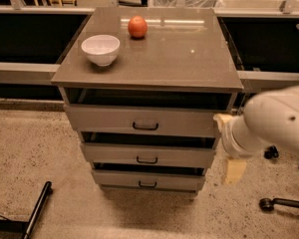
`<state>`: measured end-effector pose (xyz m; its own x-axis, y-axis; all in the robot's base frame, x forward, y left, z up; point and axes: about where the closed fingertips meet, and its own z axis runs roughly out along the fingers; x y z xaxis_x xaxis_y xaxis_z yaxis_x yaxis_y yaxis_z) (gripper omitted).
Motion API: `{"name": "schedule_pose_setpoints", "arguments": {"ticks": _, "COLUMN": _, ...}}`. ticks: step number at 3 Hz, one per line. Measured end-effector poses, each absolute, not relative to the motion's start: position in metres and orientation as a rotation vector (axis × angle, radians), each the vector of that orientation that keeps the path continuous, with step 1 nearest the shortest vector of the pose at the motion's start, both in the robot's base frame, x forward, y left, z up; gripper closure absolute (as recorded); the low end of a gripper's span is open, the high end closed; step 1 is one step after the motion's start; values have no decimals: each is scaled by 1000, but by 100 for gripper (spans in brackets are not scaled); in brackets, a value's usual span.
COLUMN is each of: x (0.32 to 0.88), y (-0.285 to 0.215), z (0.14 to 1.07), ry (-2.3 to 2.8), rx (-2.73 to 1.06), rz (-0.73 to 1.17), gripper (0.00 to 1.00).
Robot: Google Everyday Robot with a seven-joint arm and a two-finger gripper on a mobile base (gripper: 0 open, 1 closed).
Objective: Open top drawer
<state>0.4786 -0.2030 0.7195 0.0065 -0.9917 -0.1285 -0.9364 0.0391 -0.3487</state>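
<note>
The top drawer (184, 123) sits just under the desk (189, 68) surface; its handle (145, 126) runs left-right, left of and above the gripper (233, 169) at the right side; gripper opening: open

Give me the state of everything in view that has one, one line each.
top drawer: not pulled out, handle ungrasped.
middle drawer: shut.
bottom drawer: shut.
white bowl: upright, empty, on the cabinet top.
orange fruit: whole, resting behind the bowl, apart from it.
gripper: hangs by the cabinet's right side, away from every handle.
</note>
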Motion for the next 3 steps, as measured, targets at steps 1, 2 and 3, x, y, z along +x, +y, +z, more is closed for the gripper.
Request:
{"name": "schedule_pose_setpoints", "arguments": {"ticks": 1, "x": 486, "y": -204, "z": 714, "ry": 1909, "rx": -1938, "rz": -277, "gripper": 0}}
{"name": "schedule_pose_setpoints", "arguments": {"ticks": 2, "x": 487, "y": -198, "z": 693, "ry": 1903, "rx": -2013, "rz": -228, "gripper": 0}}
{"name": "schedule_pose_setpoints", "arguments": {"ticks": 3, "x": 526, "y": -201, "z": 635, "ry": 1841, "rx": -2113, "rz": -245, "gripper": 0}}
